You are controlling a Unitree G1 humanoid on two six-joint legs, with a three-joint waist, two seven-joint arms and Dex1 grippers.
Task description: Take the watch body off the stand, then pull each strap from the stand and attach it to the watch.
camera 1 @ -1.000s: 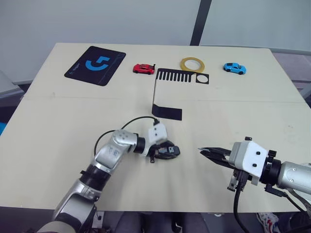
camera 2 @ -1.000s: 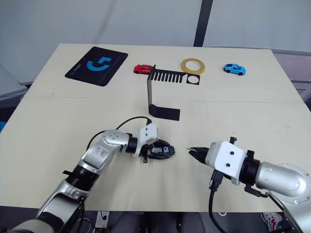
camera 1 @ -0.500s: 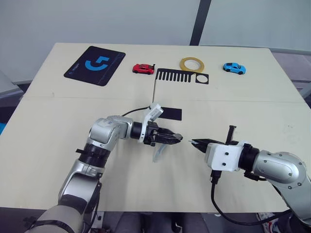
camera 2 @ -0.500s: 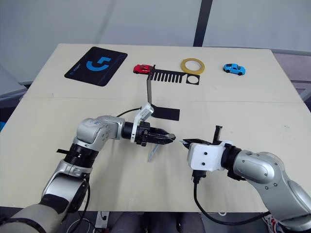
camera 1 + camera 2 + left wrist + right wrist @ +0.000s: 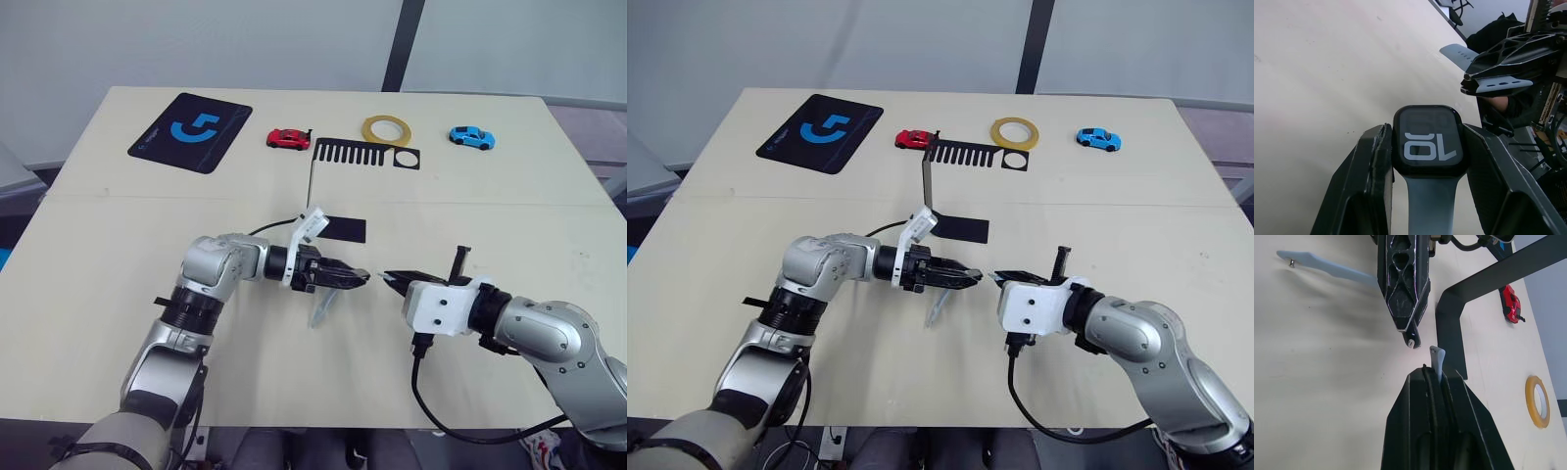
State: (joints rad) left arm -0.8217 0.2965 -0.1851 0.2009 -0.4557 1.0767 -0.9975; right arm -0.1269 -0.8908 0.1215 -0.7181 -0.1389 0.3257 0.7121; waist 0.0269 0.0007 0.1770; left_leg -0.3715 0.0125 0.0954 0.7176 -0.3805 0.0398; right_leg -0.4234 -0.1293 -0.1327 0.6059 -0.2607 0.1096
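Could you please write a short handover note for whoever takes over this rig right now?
Left gripper: shut on the small square black watch body, one pale grey-blue strap already attached and hanging below.
Right gripper: shut on the second pale grey-blue strap, its tip close to the watch, not yet joined.
Thin black sheet-metal stand: bare, behind the grippers.
Left to do: seat the second strap.

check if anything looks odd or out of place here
Nothing stands out. The left end effector holds the watch with one strap hanging from it; the right end effector pinches the other strap close by. The stand is upright.
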